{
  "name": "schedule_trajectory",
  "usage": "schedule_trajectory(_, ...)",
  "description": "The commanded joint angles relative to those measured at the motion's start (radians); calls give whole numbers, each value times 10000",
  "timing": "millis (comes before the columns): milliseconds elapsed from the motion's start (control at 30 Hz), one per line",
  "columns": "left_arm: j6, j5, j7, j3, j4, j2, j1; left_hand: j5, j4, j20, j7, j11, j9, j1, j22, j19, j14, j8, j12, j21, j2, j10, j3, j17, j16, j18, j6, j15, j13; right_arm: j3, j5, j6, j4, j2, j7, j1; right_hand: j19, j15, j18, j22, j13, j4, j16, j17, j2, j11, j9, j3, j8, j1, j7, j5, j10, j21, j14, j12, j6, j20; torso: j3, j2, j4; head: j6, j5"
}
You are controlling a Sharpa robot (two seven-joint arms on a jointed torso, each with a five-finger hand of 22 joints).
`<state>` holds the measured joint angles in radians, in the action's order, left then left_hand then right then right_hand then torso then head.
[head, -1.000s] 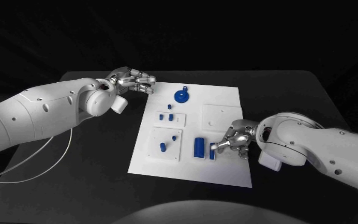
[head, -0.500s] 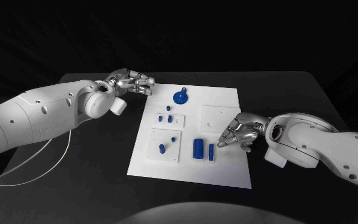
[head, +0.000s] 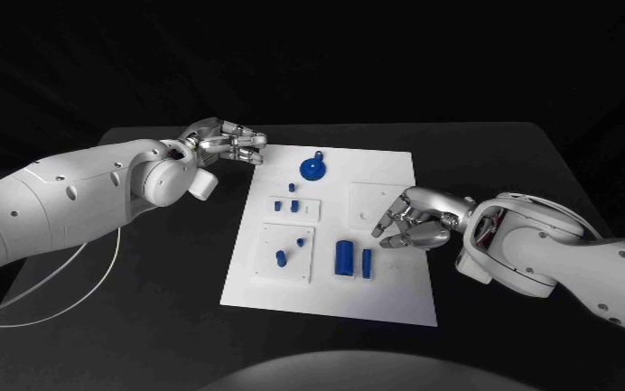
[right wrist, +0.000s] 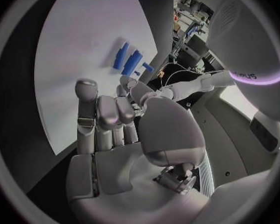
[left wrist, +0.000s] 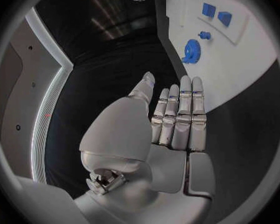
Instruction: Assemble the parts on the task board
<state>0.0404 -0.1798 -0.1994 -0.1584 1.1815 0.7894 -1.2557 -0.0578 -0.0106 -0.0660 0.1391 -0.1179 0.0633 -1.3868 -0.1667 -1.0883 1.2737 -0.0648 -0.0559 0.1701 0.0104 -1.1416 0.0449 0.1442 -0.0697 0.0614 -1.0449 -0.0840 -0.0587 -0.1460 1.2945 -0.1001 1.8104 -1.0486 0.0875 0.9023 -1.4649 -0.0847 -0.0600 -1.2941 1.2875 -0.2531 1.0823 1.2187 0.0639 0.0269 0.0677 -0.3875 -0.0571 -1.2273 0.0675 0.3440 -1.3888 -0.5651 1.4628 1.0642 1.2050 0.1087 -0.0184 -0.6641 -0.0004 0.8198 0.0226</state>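
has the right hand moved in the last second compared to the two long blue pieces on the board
Yes. The right hand has lifted off the narrow blue bar beside the wide blue block and drawn back toward the board's far end; both pieces have stayed put.

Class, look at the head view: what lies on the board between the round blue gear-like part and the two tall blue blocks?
Between the round blue part and the blue blocks lie small blue pieces on a raised white tile.

You will find almost no lettering to read here: the task board (head: 391,174), its blue parts (head: 347,258) and the worktop (head: 521,156) carry none, and faint grey characters on a white curved housing in the right wrist view stay illegible.
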Motion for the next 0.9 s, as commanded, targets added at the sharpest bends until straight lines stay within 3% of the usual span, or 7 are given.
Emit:
schedule_trajectory(33, 27, -11, -228, 6, 30, 4, 13, -4, 9, 5, -11, 7, -4, -51, 10, -59, -43, 23, -46, 48, -66, -8, 11, 14, 50, -48, 57, 25, -15, 3, 1196, -228, 16, 34, -735, -110, -437, 44, -147, -20, 9, 17, 55, -18, -38, 9, -2, -115, -61, 125, -16, -108, -76, -11, 63, 21, 151, -71, 5, -4, 7, 8, -16)
schedule_trajectory(367, 16, -12, -220, 4, 41, 19, 13, -4, 9, 5, -11, 7, -4, -51, 10, -59, -43, 23, -46, 48, -66, -8, 11, 14, 50, -48, 57, 25, -15, 9, 1955, -222, -89, 195, -503, -309, -456, 37, -110, -43, 18, 422, 60, -62, -94, 29, -17, -103, -56, 251, -70, -366, -97, 77, 64, 13, 210, -62, 1, -4, -2, 47, 5)
schedule_trajectory(433, 14, -13, -218, 4, 43, 20, 13, -4, 9, 5, -11, 7, -4, -51, 10, -59, -43, 23, -46, 48, -66, -8, 11, 14, 50, -48, 57, 25, -15, 10, 2039, -265, -105, 224, -435, -335, -461, 31, -107, -52, 18, 528, 58, -72, -43, 31, -18, -268, -56, 249, -70, -563, -93, 83, 57, 5, 194, -56, -2, -7, -1, 44, 5)
schedule_trajectory(467, 14, -13, -216, 4, 44, 22, 13, -4, 9, 5, -11, 7, -4, -51, 10, -59, -43, 23, -46, 48, -66, -8, 11, 14, 50, -48, 57, 25, -15, 11, 2084, -308, -115, 240, -392, -350, -470, 32, -104, -58, 29, 689, 66, -78, 135, 34, -15, -592, -60, 281, -59, -631, -104, 96, 60, 17, 207, -57, -2, -7, -1, 44, 5)
schedule_trajectory(567, 14, -13, -211, 4, 47, 28, 13, -4, 9, 5, -11, 7, -4, -51, 10, -59, -43, 23, -46, 48, -66, -8, 11, 14, 50, -48, 57, 25, -15, 12, 2188, -427, -143, 291, -263, -385, -473, 24, -101, -69, 35, 886, 78, -87, 225, 39, -16, -576, -57, 210, -85, -641, -116, 109, 56, 17, 218, -51, -5, -7, 1, 48, 13)
schedule_trajectory(900, -12, -13, -209, 3, 39, 23, 13, 2, 1, 5, -11, 5, -2, -25, 17, -46, -51, 19, -46, 63, -63, -6, 17, 13, 51, -53, 56, 21, -15, 13, 2339, -463, -269, 482, -19, -442, -478, 18, -98, -64, 38, 1038, 67, -115, 318, 51, -14, -474, -58, 222, -113, -611, -130, 132, 54, 15, 252, -43, -2, -2, 4, 44, -1)
